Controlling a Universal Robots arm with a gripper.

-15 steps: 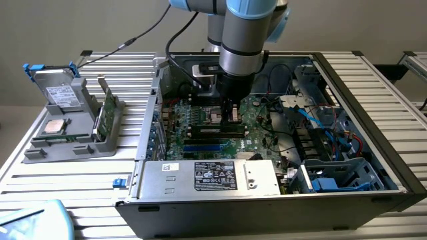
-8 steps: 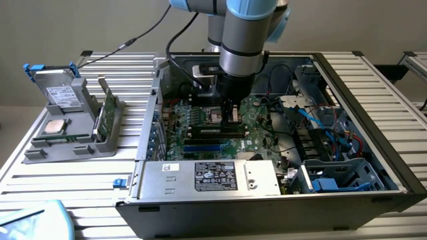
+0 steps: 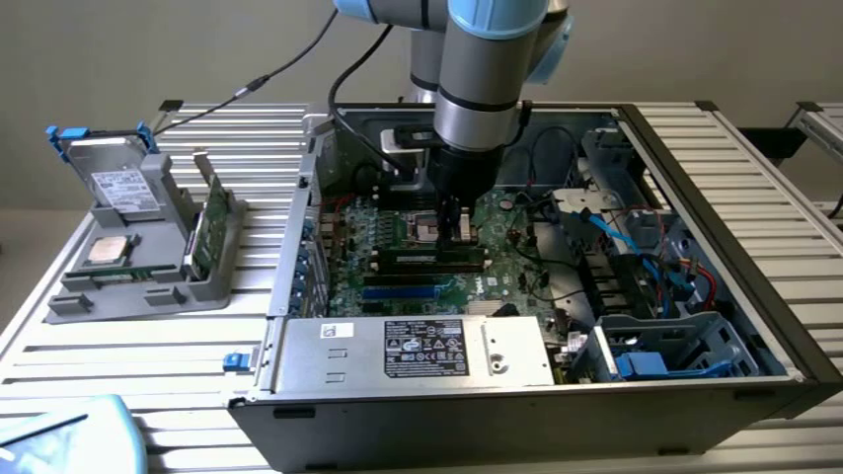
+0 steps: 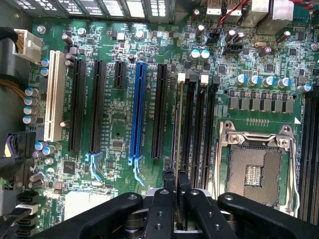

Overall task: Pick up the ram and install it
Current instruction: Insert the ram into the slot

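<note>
1. The gripper (image 4: 176, 175) reached down inside the open computer case (image 3: 744, 242), low over the motherboard (image 4: 117, 127). Its fingers were drawn close on a thin board seen edge-on, which I judged to be the ram (image 4: 177, 149).
2. The ram ran along the black memory slot farthest from the processor socket (image 4: 254, 174), its far end near the slot's white clip (image 4: 182, 77). Whether it was already seated could not be told.
3. To do this step well, the stick needed to stay upright and in line with the slot from end to end. Pressure should have gone straight down and evenly, so that neither end went in first.
4. The neighbouring slots (image 4: 200, 129) lay just beside it, so any sideways drift risked catching their rims.
5. The socket's metal frame stood beyond the other memory slots on one side and the long blue slot (image 4: 135, 109) lay about as far off on the other. The board between them held the memory slots and a long black slot.
6. In the exterior view, cables (image 3: 619, 237) crowded the case on that view's right. The power supply (image 3: 421, 348) closed the near side, so the clear way was straight up.
7. A holder (image 3: 132, 288) outside the case carried another green board (image 3: 211, 227), well apart from the gripper (image 3: 459, 235).
</note>
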